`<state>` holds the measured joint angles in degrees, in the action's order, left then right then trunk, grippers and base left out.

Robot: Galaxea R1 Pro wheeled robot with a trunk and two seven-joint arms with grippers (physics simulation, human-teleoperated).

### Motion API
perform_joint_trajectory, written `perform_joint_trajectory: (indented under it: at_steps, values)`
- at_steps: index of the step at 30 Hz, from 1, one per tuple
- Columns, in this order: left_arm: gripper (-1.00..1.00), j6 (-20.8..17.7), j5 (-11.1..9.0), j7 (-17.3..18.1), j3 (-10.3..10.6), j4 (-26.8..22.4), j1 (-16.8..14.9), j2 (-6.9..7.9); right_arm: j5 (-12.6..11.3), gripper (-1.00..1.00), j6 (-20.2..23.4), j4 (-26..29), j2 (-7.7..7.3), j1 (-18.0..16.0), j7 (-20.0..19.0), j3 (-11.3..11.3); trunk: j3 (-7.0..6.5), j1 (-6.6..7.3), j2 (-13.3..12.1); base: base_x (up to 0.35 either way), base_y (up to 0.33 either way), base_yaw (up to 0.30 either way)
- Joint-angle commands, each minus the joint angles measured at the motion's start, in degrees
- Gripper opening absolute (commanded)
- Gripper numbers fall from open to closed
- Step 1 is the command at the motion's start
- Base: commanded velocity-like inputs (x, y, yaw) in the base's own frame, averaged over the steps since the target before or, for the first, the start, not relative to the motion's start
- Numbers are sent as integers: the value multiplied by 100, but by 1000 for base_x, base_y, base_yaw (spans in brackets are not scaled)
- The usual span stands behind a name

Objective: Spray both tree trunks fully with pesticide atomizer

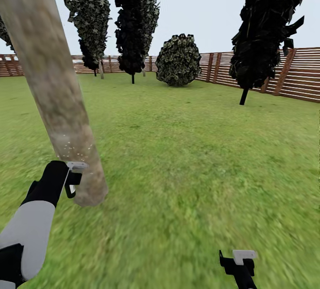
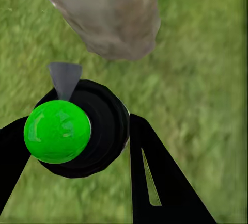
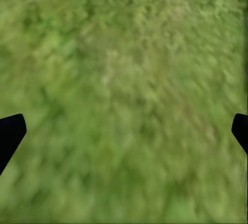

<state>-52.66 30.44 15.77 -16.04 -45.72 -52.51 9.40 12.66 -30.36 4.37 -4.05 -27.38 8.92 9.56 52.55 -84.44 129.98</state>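
Risk: left claw (image 2: 77, 146), clamped on the atomizer (image 2: 77, 131) beside the trunk (image 1: 53, 102), may leave upper bark uncovered; right claw (image 3: 124, 131) spread, empty.

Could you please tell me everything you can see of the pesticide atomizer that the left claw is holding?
The pesticide atomizer shows best in the left wrist view: a round, glossy black body with a bright green ball-like cap and a small grey wedge-shaped nozzle aimed at the base of the tree trunk. It looks like plastic. The left claw grips it between its black fingers, above the grass. In the head view the claw's pale piece sits beside the trunk's lower part, where fine whitish specks dot the bark.
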Motion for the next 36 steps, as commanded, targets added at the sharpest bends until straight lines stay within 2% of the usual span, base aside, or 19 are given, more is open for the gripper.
perform_joint_trajectory:
  at_steps: [1, 8, 15, 22, 26, 36]
  values:
    - [-100, -16, 64, 58, -13, -7, -5, -1, 60, 100, -14, -7, 1, -4, 22, 37, 6, 1, 3, 0, -275, 0]
    - [-100, -16, 78, 43, -39, 48, 6, 32, 61, 100, -14, -5, 1, -4, 22, 37, 6, 1, 3, 19, -275, 0]
    - [-100, -16, 82, 6, -72, 63, 13, 82, 54, 100, -14, 2, 8, -4, 22, 36, 6, 1, 3, 168, -245, 19]
    - [-100, -7, 83, 2, -91, 63, 160, 70, 61, 100, -14, -1, 18, -4, 22, 36, 6, 1, 3, 231, -198, 243]
    - [-100, 2, 78, -9, -212, 63, 307, 155, 61, 100, -14, -6, 19, -4, 17, 30, 6, 1, 3, 237, -188, 277]
    - [-100, 10, 83, -12, -260, 63, 344, 193, 62, 100, -14, -7, 27, -4, 13, 29, 6, 1, 3, 266, -156, 278]
